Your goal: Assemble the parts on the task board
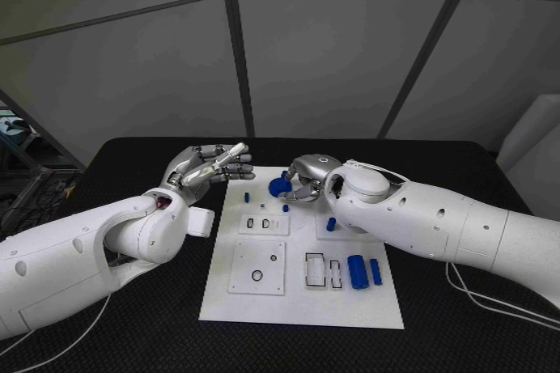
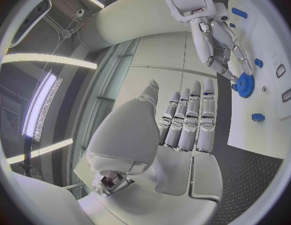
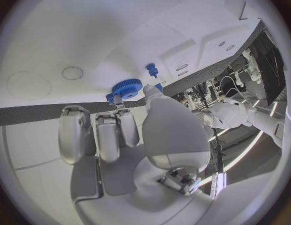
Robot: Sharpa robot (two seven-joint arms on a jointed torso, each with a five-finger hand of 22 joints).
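The white task board [image 1: 301, 304] lies in the middle of the black table. At its far end my right hand [image 1: 308, 179] pinches a blue gear [image 1: 279, 187] between thumb and fingertips, low over the board. The left wrist view shows the gear [image 2: 245, 84] under the right hand [image 2: 219, 42]; whether it touches the board [image 2: 248, 135] I cannot tell. In the right wrist view the gear [image 3: 127, 88] sits at the tips of the right hand [image 3: 117, 135]. My left hand [image 1: 211, 169] hovers beside the board's far left corner, fingers apart, holding nothing.
Two blue cylinders [image 1: 357, 271] [image 1: 375, 270] lie at the board's right side by rectangular slots. Small blue pegs [image 1: 332, 223] [image 1: 246, 197] stand on the board, one [image 3: 152, 70] close to the gear. White cables [image 1: 490, 296] trail on the table at right.
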